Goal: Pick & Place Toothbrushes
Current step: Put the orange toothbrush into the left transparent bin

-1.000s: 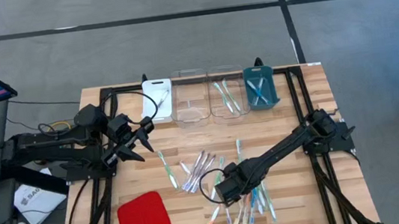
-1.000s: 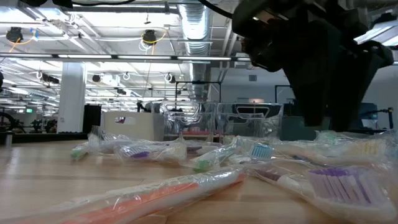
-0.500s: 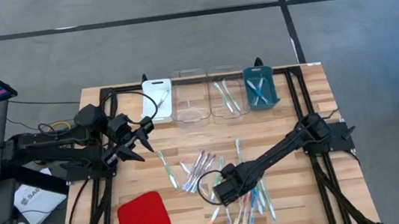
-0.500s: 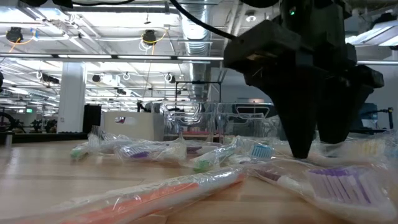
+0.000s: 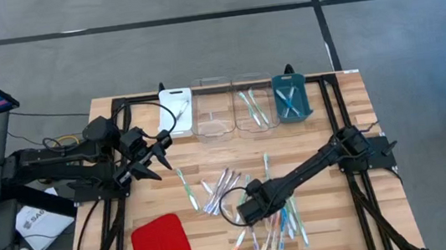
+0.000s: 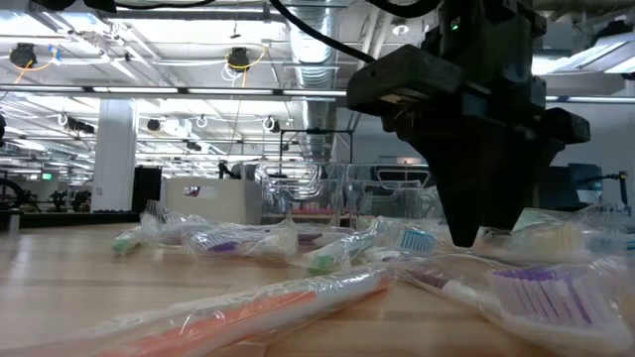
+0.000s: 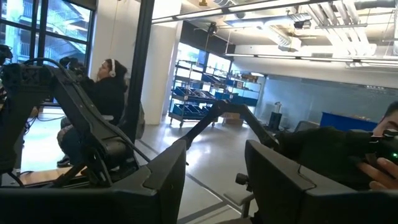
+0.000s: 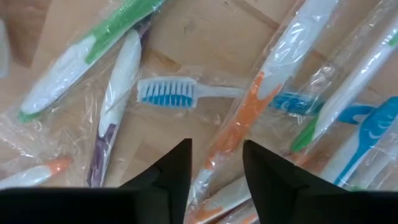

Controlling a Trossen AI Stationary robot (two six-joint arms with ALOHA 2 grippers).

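Note:
Several wrapped toothbrushes point(image 5: 253, 201) lie loose in a pile on the table's near middle. My right gripper point(image 5: 246, 213) is low over the pile, pointing down and open. In the right wrist view its gripper point(image 8: 214, 165) has one finger on each side of an orange-accented toothbrush point(image 8: 249, 118), and a blue-bristled brush point(image 8: 168, 93) lies just beyond. The low view shows the right gripper point(image 6: 474, 236) down among the wrappers. My left gripper point(image 5: 161, 153) waits open above the table's left side, its fingers point(image 7: 168, 180) facing the room. My right gripper comes from above, pointing down, with its fingers point(image 8: 177, 168) across the orange-accented toothbrush's handle point(image 8: 233, 140), which lies flat on the table in its wrapper. Whether the fingers touch the brush or its wrapper, I cannot tell.
Along the far edge stand a white tray point(image 5: 175, 109) with one brush, two clear trays point(image 5: 211, 109) point(image 5: 252, 106), the second holding green brushes, and a teal tray point(image 5: 291, 102) with blue brushes. A red square pad point(image 5: 161, 246) lies near left. Black frame rails run along both table sides.
My right gripper has come down onto the toothbrush pile and shifted slightly toward the table's left. The left arm has kept still.

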